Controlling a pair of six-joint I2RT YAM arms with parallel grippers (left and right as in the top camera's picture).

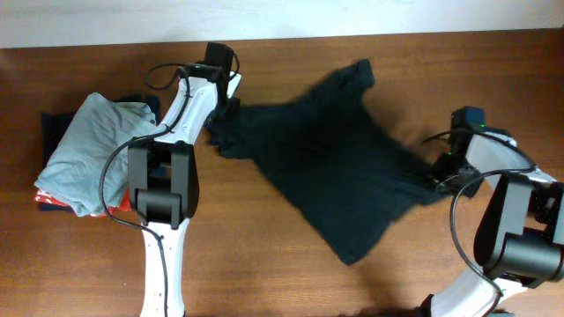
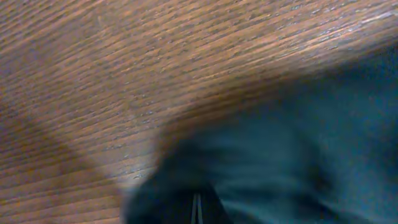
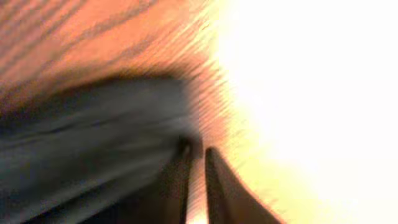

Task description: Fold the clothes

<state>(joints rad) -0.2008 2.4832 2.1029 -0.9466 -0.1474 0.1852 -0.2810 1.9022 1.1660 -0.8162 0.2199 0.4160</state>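
The black T-shirt [image 1: 335, 167] lies opened out and slanted across the middle of the desk [image 1: 264, 273]. One sleeve points to the far side and the hem trails toward the near edge. No fold shows in it anywhere; the cloth is rumpled, skewed and drawn out between the two arms. I judge the task to be at its start, with the shirt yet to be squared and flattened and every fold yet to be made.

The left pincer [image 1: 218, 123] sits at the shirt's far-left corner, pressed together on a bunch of dark fabric. In the left wrist view the cloth wraps right around the fingertips [image 2: 198, 210].

The right pincer [image 1: 441, 172] is at the shirt's right edge, where the cloth narrows to a point. Its fingers [image 3: 219, 186] stand nearly together with a slim gap. The blur hides whether any fabric is pinched.

At the far left a light grey-blue garment [image 1: 88, 150] tops a small folded pile, apart from the shirt.
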